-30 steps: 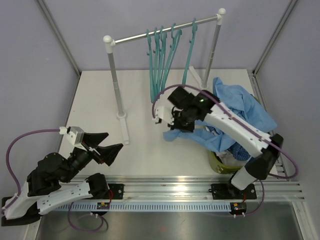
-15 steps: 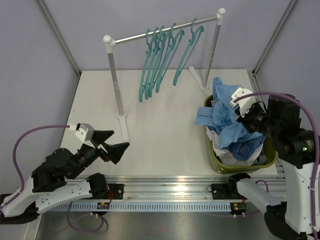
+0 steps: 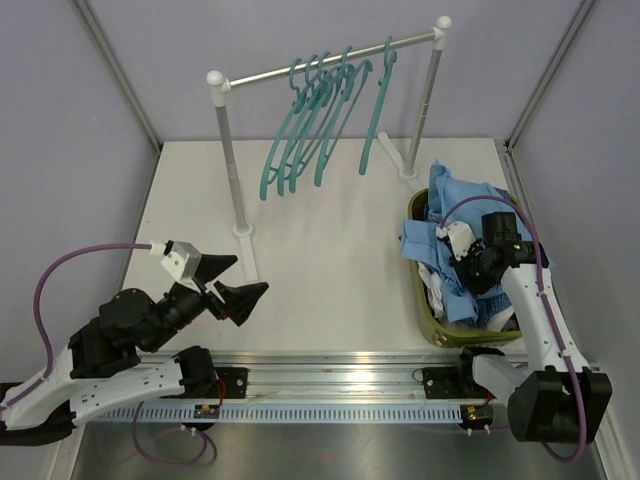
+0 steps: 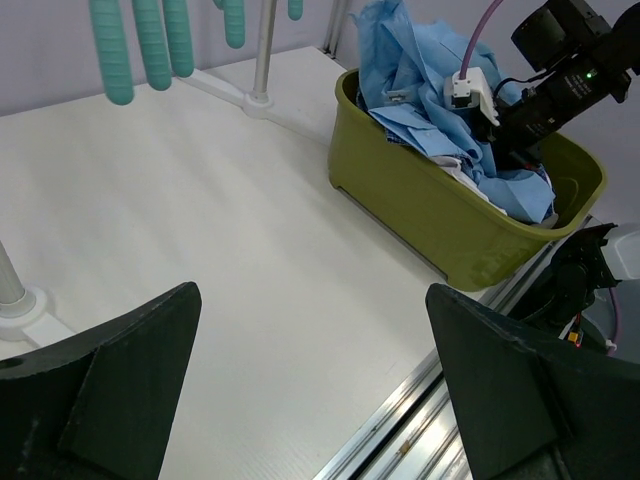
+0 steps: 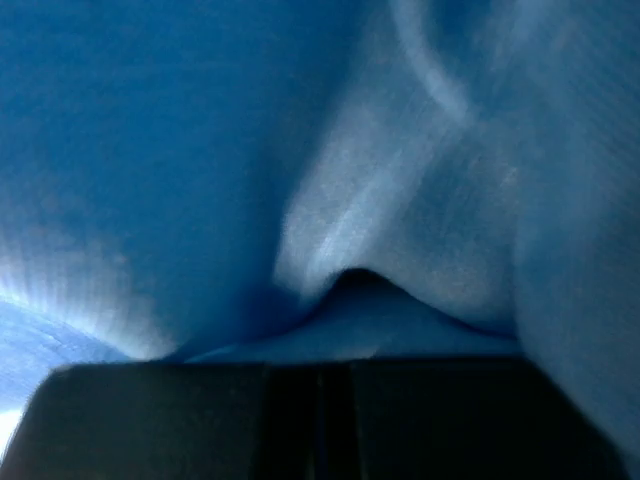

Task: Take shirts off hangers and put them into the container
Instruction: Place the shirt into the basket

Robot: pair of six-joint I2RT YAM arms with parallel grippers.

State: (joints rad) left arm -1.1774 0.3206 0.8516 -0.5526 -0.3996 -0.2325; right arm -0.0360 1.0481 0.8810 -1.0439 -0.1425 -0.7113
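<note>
- The left pincer (image 3: 250, 275) hovers over the near left of the surface (image 3: 330, 240) with its jaws spread fully wide and nothing between them. It seems to have no part in this step, so it does best to hold well apart from the basket
- At the far middle, the five teal hangers (image 3: 310, 130) hang bare on the silver rail (image 3: 330, 58). Judging by that, no garment is left to fetch, and what remains is settling the load
- On the right, the container (image 4: 440, 215) stands at the near right edge of the surface, heaped with shirts. The light blue shirt (image 3: 465, 195) lies on top, rising above the rim at the far end, with one flap draped over the left wall
- The right pincer (image 5: 335, 380) is down inside the container, buried in that shirt. Its jaws are pressed together, and the wrist view shows blue cloth puckered right at their tips, so it appears to have a fold pinched
- The step in hand looks like the drop. It should go best if the jaws part while low in the heap, well inside the rim, so the cloth falls onto the pile and not over the wall
- The rise after that should be straight up and slow, since a fold caught on a finger could drag the shirt back out
- The flap over the left wall is the risk. It may need a nudge inward before the task counts as finished
</note>
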